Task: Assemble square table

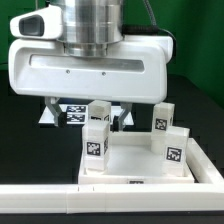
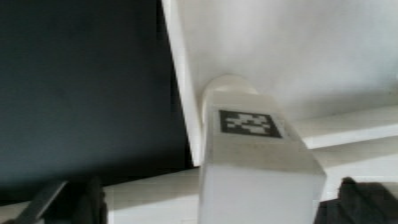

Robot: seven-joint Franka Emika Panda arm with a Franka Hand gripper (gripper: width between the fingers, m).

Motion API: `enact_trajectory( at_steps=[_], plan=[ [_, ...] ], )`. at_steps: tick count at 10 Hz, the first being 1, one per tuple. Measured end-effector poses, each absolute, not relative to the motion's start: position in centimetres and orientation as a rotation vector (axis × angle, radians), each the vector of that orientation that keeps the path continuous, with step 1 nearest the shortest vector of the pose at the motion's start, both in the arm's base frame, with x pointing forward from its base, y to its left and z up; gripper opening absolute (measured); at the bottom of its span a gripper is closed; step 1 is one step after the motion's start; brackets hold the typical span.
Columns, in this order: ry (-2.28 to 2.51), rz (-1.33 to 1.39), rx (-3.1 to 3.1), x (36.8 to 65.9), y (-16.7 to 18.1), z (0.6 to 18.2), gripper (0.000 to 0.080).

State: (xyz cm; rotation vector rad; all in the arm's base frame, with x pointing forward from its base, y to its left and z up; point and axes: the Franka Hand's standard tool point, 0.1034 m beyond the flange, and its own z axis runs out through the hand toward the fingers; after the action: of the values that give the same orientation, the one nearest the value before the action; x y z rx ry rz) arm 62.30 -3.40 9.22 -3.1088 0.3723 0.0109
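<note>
across the exterior view, the arm's white jaws (image 1: pixel 90 110) hang spread apart and empty above the dark tabletop (image 1: pixel 195 100), over the square table's white tray (image 1: pixel 140 165), which lies just behind the long white border bar (image 1: pixel 110 200) with four tagged legs (image 1: pixel 95 140) standing upright at its corners, while the marker board (image 1: pixel 75 112) lies flat behind it, partly hidden. seen from the wrist view, one tagged leg (image 2: pixel 258 150) stands upright between the two dark fingertips (image 2: pixel 63 200), which do not touch it, against the tray's raised rim (image 2: pixel 187 60).
</note>
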Motion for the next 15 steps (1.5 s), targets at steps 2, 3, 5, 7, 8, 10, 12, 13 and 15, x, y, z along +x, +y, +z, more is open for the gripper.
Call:
enact_trajectory(
  at_steps=[2, 3, 5, 7, 8, 10, 12, 13, 15],
  plan=[
    [0.372, 0.017, -3.111, 62.24, -3.42, 8.94, 0.0649],
    [0.372, 0.018, -3.111, 62.23, -3.40, 8.92, 0.0649],
    [0.357, 0.010, -3.117, 62.35, -3.21, 8.91, 0.0405],
    [0.374, 0.009, -3.114, 62.37, -3.23, 8.95, 0.0288],
    [0.401, 0.009, -3.111, 62.37, -3.23, 8.95, 0.0288],
    [0.451, 0.009, -3.103, 62.37, -3.22, 8.95, 0.0288],
    [0.709, 0.009, -3.052, 62.36, -3.17, 8.93, 0.0288],
    [0.888, -0.003, -3.002, 62.36, -3.17, 8.92, 0.0288],
    [1.192, -0.014, -2.895, 62.31, -2.82, 8.89, 0.0288]
  ],
)
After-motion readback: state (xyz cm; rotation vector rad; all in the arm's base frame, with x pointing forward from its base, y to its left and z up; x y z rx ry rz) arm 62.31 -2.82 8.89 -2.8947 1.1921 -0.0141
